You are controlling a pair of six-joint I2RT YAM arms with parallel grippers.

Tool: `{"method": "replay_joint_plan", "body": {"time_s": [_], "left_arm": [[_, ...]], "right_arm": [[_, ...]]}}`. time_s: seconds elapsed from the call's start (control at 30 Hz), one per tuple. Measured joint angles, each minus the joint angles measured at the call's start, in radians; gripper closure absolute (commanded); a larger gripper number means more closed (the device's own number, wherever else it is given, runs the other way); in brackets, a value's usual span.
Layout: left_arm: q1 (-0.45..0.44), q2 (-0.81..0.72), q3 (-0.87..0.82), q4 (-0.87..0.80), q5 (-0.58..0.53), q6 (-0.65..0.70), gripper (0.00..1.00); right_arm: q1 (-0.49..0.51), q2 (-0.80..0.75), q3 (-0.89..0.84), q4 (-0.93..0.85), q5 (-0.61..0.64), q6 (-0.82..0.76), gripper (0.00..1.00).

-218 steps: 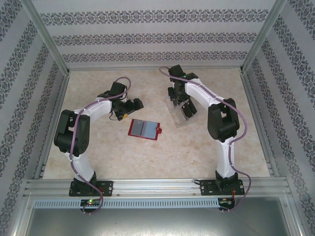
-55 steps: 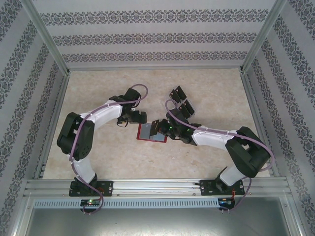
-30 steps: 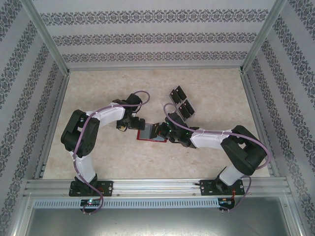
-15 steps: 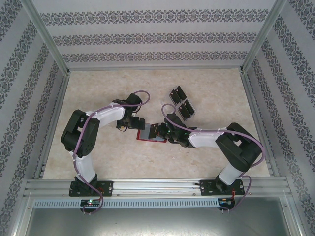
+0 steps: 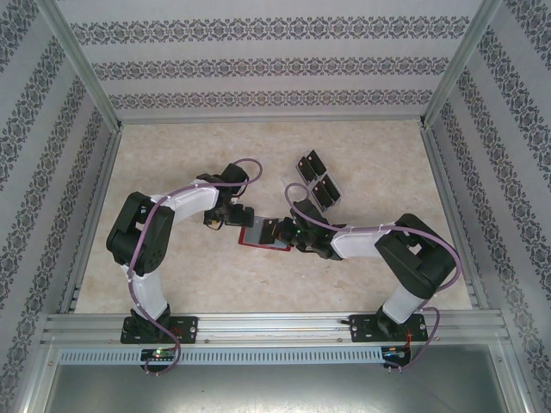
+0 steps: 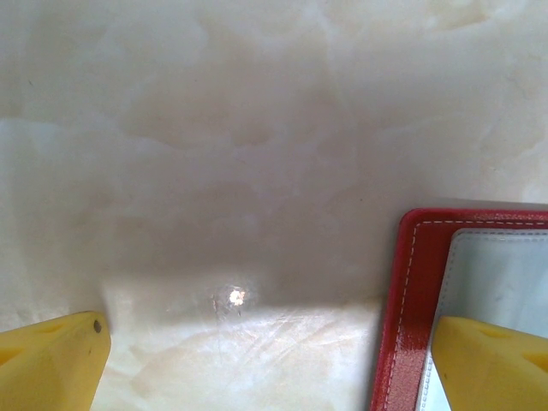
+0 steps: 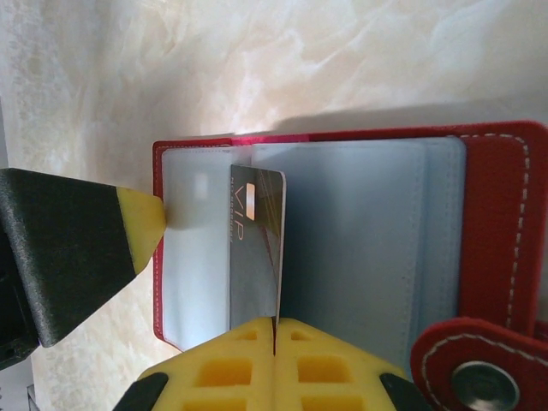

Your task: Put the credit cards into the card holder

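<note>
The red card holder (image 5: 256, 234) lies open on the table, grey pockets (image 7: 360, 240) up, its red tab (image 7: 479, 368) at the lower right. My right gripper (image 7: 275, 330) is shut on a dark credit card (image 7: 257, 248) marked VIP. The card stands on edge over the left grey pocket, its far end against the pocket. My left gripper (image 6: 274, 368) is open. One of its fingers (image 6: 492, 364) rests on the holder's edge (image 6: 411, 308), the other (image 6: 51, 360) is over bare table. From above, the left gripper (image 5: 231, 215) and right gripper (image 5: 280, 231) flank the holder.
A clear plastic rack (image 5: 317, 179) with more black cards stands behind and to the right of the holder. Patterned walls and metal rails enclose the marble-look table (image 5: 172, 163).
The right gripper left the rack with a card and brought it down onto the open holder. The left gripper came to the holder's left edge. Almost nothing moved in the last half second.
</note>
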Motion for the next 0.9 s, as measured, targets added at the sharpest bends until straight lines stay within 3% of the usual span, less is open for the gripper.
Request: {"method": "replay_joint_plan", "body": {"time_s": [0.9], "left_arm": [[0.0, 0.0, -0.01, 0.016, 0.0, 0.0, 0.03]], "right_arm": [[-0.007, 0.082, 0.048, 0.019, -0.041, -0.001, 1.0]]}}
